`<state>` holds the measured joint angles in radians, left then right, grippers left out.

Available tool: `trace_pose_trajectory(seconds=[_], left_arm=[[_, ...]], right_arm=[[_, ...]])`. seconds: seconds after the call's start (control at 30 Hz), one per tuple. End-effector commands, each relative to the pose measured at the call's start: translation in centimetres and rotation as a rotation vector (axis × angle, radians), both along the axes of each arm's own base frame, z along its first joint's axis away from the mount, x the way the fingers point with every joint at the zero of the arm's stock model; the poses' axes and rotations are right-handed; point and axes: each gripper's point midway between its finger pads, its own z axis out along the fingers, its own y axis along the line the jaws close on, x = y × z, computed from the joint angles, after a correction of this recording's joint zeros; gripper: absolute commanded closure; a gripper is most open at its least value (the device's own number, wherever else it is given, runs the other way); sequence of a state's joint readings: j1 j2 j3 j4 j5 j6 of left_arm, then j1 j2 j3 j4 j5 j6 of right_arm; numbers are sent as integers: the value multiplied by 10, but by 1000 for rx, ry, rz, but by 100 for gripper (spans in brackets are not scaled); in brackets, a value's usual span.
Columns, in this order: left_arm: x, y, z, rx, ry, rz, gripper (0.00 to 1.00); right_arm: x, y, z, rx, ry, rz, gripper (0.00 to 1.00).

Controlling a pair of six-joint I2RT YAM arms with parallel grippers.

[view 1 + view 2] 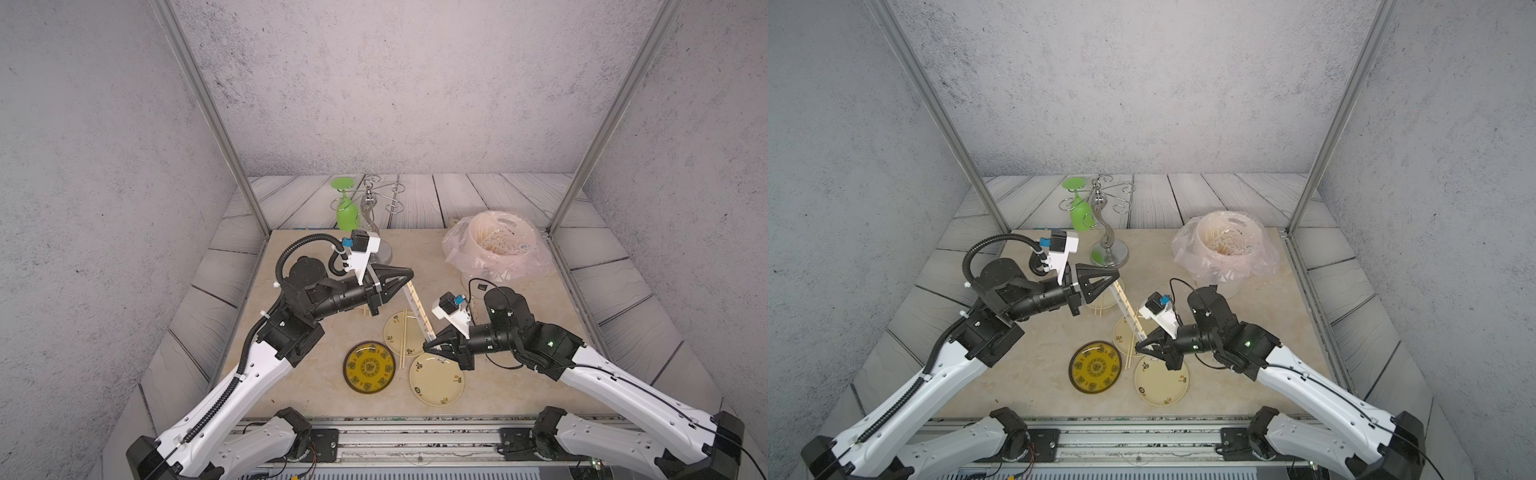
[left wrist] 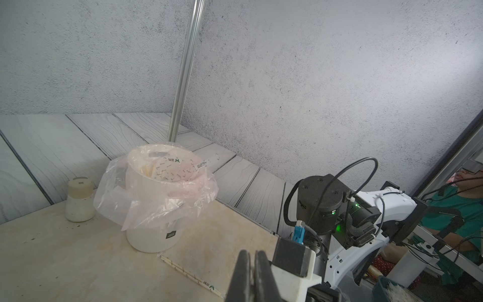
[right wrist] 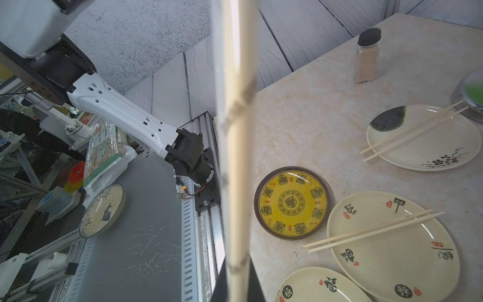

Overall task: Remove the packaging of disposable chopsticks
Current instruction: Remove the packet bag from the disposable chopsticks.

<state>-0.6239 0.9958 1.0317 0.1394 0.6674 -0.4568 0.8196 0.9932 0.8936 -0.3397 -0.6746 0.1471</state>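
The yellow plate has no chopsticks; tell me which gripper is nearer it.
Right. The right gripper pinches the packaging just beside the yellow plate; the left gripper grips its far end, farther back.

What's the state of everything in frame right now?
left gripper: shut on wrapped pair's far end.
right gripper: shut on its near end.
wrapped pair: sleeve on, held above the plates.
bin: bag-lined, wrappers inside.
yellow plate: empty.
middle cream plate: bare chopsticks across it.
far cream plate: second bare pair across it.
near cream plate: empty.
green glass: hanging upside down.
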Motion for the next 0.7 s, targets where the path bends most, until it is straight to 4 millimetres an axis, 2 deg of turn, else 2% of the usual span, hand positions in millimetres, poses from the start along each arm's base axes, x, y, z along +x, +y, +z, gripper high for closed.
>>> trace_pose_trajectory(seconds=[0.0,0.07,0.17,0.23,0.47,0.67], left_arm=[[8,8,3,-4,-45,70,100],[9,7,0,3,-37,69,100],[9,6,-1,4,-28,66,76],[9,6,-1,6,-30,67,74],[6,10,1,-1,-51,77,99],[6,11,2,-4,-52,83,100]], right_arm=[[-12,-3,13,36,1,38,100],[-13,-3,14,39,4,46,100],[-15,-3,15,39,10,54,100],[-15,-4,14,39,9,53,100],[-15,-3,12,30,14,52,100],[-14,-3,12,27,17,51,100]])
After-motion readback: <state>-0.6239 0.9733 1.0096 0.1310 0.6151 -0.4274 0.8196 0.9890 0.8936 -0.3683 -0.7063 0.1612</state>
